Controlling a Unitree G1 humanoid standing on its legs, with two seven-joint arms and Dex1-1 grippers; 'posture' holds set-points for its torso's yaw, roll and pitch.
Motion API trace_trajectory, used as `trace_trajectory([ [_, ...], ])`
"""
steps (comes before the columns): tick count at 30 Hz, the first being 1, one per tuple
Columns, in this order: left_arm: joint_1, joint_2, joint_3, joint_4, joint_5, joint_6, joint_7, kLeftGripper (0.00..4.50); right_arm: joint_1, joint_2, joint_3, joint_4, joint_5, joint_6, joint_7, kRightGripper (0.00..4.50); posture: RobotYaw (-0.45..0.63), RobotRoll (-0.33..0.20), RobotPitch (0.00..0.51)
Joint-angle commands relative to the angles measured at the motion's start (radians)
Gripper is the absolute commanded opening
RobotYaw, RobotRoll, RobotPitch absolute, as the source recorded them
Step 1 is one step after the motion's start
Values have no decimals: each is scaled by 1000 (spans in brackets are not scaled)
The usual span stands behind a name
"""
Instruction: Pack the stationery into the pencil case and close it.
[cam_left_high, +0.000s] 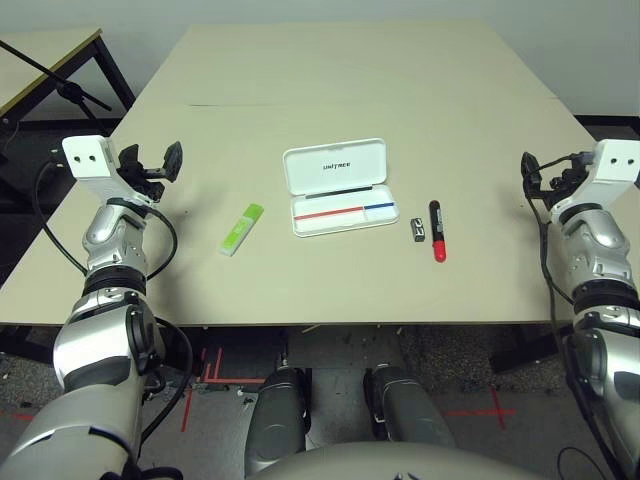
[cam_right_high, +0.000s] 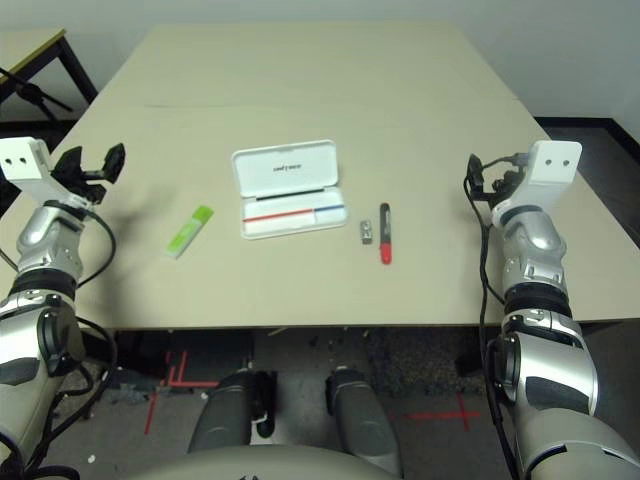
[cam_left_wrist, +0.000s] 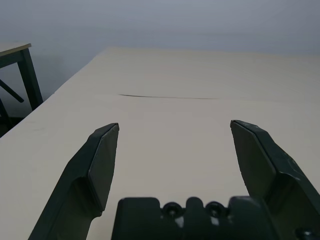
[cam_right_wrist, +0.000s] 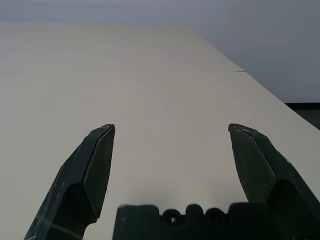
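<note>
The white pencil case (cam_left_high: 338, 187) lies open in the middle of the table, lid with black lettering at the back, red-and-blue stripe in the tray. A lime-green and white highlighter (cam_left_high: 241, 229) lies to its left. Right of it sit a small black-grey block (cam_left_high: 418, 229) and a black marker with a red end (cam_left_high: 437, 230). My left gripper (cam_left_high: 152, 162) is raised over the table's left edge, open and holding nothing. My right gripper (cam_left_high: 535, 175) hovers over the right edge, also open with nothing between its fingers (cam_right_wrist: 95, 165).
The beige table (cam_left_high: 350, 90) stretches bare behind the case, with a thin dark seam (cam_left_wrist: 167, 97) across it. A second table with black legs (cam_left_high: 60, 70) stands at the far left. Red tape marks (cam_left_high: 200, 390) show on the floor below.
</note>
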Motion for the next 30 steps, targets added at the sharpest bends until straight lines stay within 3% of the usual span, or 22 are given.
trace_trajectory([
  [1,0,-4,7,0,-5,-8,2,4492,-12,-2,7,21,-5,-11,4,4500,-130,0,75],
  [12,21,-14,7,-42,-16,-1,-20,4492,-12,3,17,13,-2,4,48,4500,-116,0,95],
  [17,53,-17,-7,-112,-27,30,-76,4492,0,-20,58,-56,19,107,218,4500,-81,0,103],
  [23,106,-36,-37,-258,-41,118,-162,4492,68,-97,133,-244,68,307,547,4500,-62,0,97],
  [30,178,-60,-112,-464,-48,238,-255,4492,137,-180,208,-377,80,422,774,4500,-53,0,88],
])
